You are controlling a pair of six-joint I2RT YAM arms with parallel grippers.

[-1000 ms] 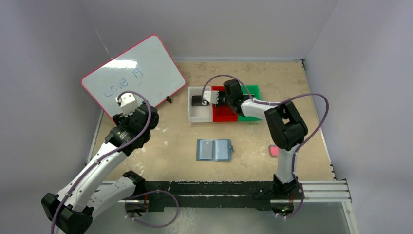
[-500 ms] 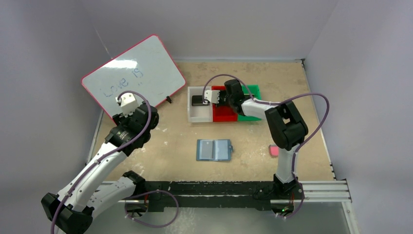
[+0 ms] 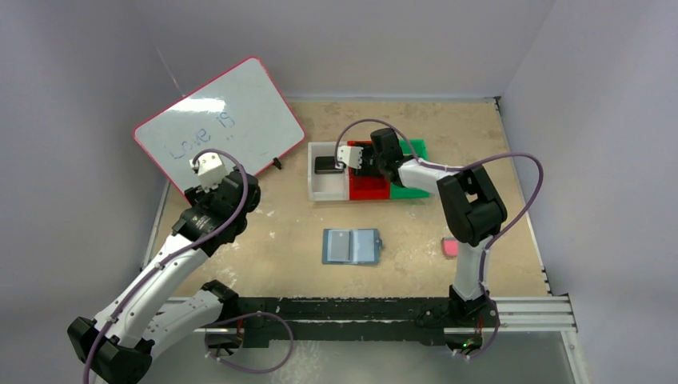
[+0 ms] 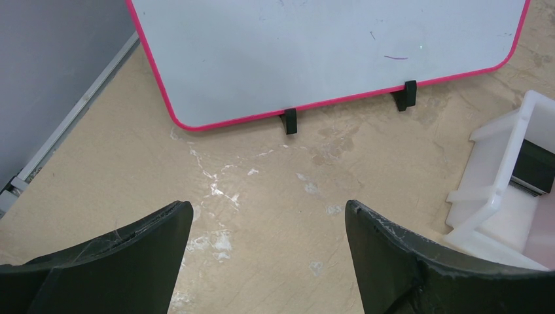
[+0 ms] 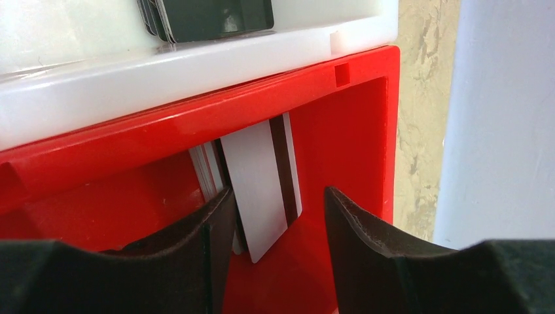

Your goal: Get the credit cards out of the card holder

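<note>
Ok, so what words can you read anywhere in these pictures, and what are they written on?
"Love is": handwritten in faint blue on the whiteboard, read from the top camera.
In the left wrist view the whiteboard shows only faint marks, not readable.
The pale card in the red bin has a dark stripe, no words.
The dark cards in the white bin: nothing readable.
The card holder: no writing to be seen.

Tan table [image 3: 448, 128]: whiteboard [image 3: 220, 120] at far-left corner, white/red/green bins [image 3: 328, 190] mid-far, open card holder [image 3: 352, 246] centre, pink block [image 3: 450, 248] near right edge.
</note>
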